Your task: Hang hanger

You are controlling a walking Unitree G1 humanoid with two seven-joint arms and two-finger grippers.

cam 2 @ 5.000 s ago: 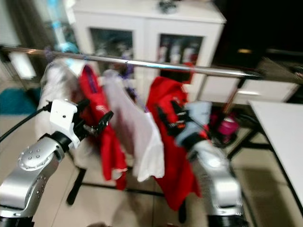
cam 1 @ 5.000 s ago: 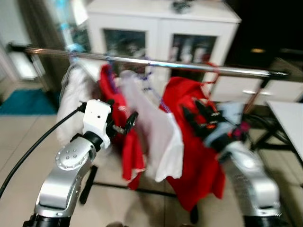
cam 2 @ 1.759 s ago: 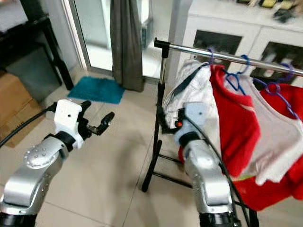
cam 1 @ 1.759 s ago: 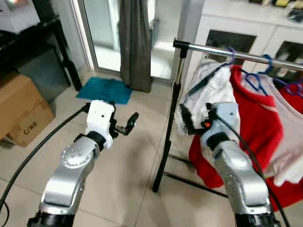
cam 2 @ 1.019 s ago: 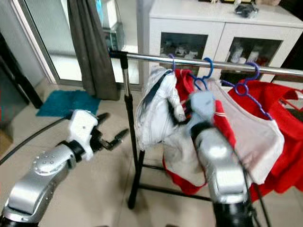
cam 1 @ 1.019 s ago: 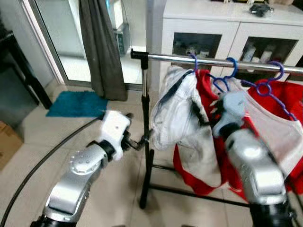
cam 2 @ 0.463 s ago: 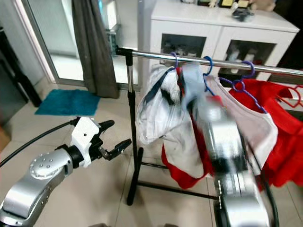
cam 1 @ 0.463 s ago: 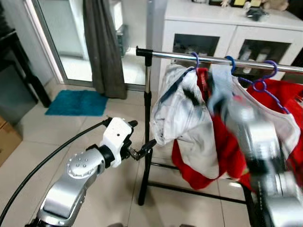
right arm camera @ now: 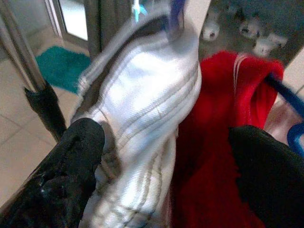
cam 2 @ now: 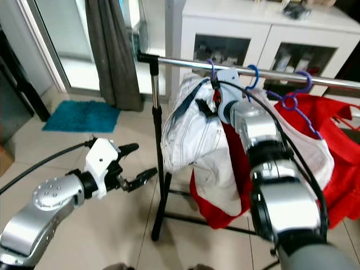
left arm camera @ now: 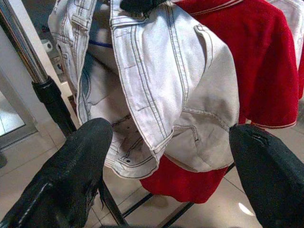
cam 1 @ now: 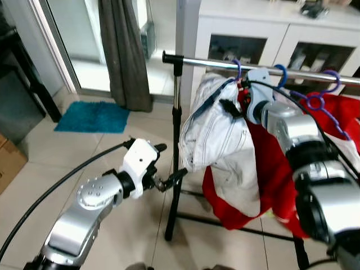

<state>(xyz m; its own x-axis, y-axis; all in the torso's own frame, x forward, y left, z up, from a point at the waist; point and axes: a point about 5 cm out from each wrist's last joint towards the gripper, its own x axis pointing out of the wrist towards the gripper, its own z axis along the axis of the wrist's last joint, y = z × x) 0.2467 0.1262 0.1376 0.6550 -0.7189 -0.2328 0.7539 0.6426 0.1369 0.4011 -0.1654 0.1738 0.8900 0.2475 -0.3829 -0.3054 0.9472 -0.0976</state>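
Note:
A silver rail [cam 1: 208,62] carries several hangers with clothes. At its left end a purple hanger hook [cam 1: 238,68] holds a white garment [cam 1: 219,135]; a red garment [cam 1: 270,169] hangs beside it under a blue hook [cam 1: 279,71]. My right gripper [cam 1: 232,104] is raised to the top of the white garment, just under the purple hook. In the right wrist view its fingers [right arm camera: 76,161] stand wide apart, open, with the white and red cloth beyond them. My left gripper [cam 1: 169,164] is open and low, beside the rack's post, holding nothing.
The rack's black post [cam 1: 176,140] stands just in front of my left gripper. A white glass-door cabinet [cam 1: 253,28] is behind the rail. A dark curtain [cam 1: 124,50] and a teal mat [cam 1: 93,117] lie to the left, with a cardboard box [cam 1: 8,160] at the far left.
My right arm has moved from a blurred swing to the rail, and its gripper now sits at the white garment's top. The left arm has moved sideways and slightly down.

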